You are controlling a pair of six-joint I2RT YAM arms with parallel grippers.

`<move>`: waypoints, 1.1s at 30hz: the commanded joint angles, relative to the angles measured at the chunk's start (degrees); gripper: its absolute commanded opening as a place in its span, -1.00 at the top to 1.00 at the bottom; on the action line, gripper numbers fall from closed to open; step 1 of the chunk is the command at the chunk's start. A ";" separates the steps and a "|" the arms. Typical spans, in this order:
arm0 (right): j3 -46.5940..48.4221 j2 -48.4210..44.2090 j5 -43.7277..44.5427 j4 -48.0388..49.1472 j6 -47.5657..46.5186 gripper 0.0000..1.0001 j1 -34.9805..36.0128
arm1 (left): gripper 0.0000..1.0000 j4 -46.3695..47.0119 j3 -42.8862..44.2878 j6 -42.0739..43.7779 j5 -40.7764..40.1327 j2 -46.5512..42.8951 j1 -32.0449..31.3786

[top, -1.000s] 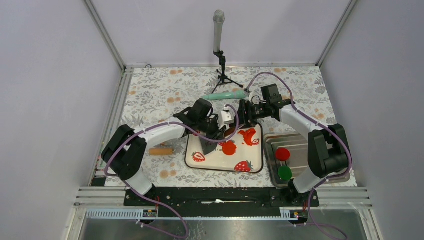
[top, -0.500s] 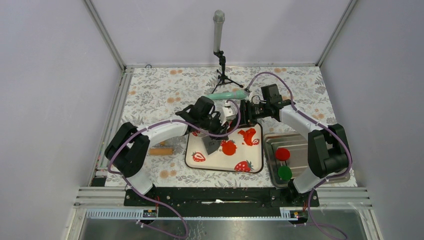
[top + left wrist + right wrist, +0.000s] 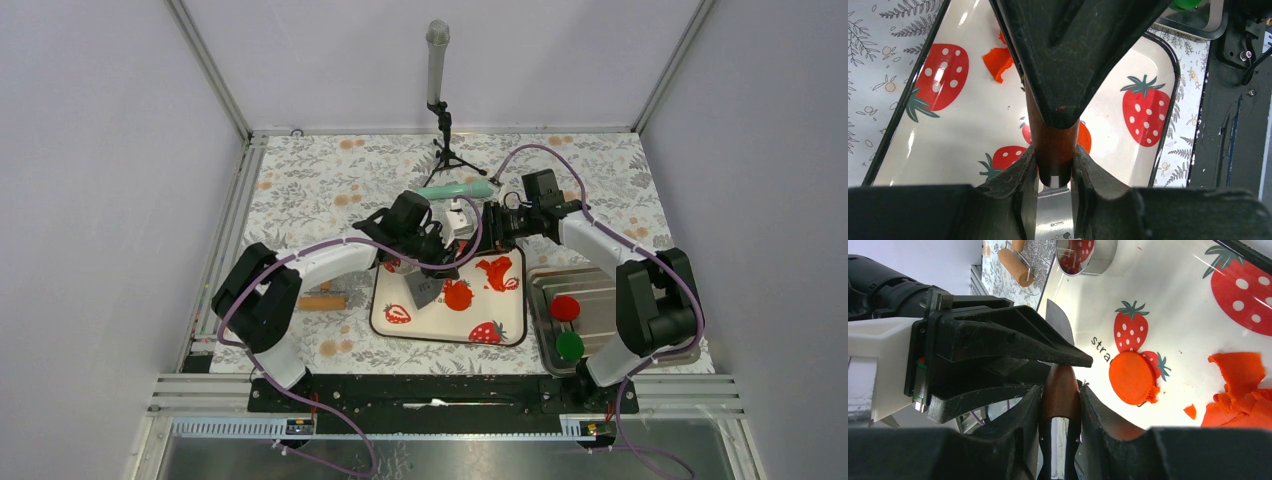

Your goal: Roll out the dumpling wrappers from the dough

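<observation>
Presently, changed since a second ago: the left gripper has carried the scraper a little toward the right gripper. The right gripper's fingers have drawn in from wide to narrow and now press both sides of the end of the brown handle. Left gripper: narrow, clamped on the same handle next to the blade; the two grippers meet tip to tip. Writing: "stra", cut off, on the tray just ahead of the right fingers; a small stamp on the blade at the left fingers, not surely legible. Wrapper: one round orange-red disc flat on the tray, just beside the right fingertips, scraper blade close by. Dough: ragged scraps further out on that same side, with a crumb at the disc's edge. Ring cutter: ahead of the right fingers. Rolling pin: off the tray, behind the left gripper. Metal tray: holds a crimson disc and a green disc, beside the right arm. The left gripper blocks much of the right wrist view.
</observation>
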 commanded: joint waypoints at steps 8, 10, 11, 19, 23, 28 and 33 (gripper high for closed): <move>1.76 -9.64 4.26 -9.85 -6.24 1.00 -5.05 | -0.04 -4.77 1.36 -1.76 -1.65 -10.02 1.59; 2.81 -11.53 5.14 -14.40 -7.95 1.00 -8.55 | -0.13 -6.72 0.06 -5.50 -5.54 -14.09 3.41; 3.31 -12.41 5.63 -16.35 -8.67 1.00 -10.36 | -0.14 -8.34 -0.19 -9.45 -9.03 -15.48 4.34; 4.16 -20.73 16.77 -30.64 -24.12 1.00 -15.71 | -0.20 -16.67 -8.01 -24.78 -32.04 -21.14 14.29; 0.50 -24.76 18.49 -30.77 -25.46 1.00 -17.27 | -0.08 -17.02 -7.23 -25.64 -29.26 -16.33 16.68; -1.06 -25.08 18.30 -31.53 -26.64 1.00 -18.08 | 0.05 -17.70 -7.07 -26.66 -28.38 -10.72 17.15; -3.46 -24.83 14.90 -30.91 -28.92 1.00 -18.08 | 0.08 -18.16 -6.65 -28.14 -29.19 -7.54 18.41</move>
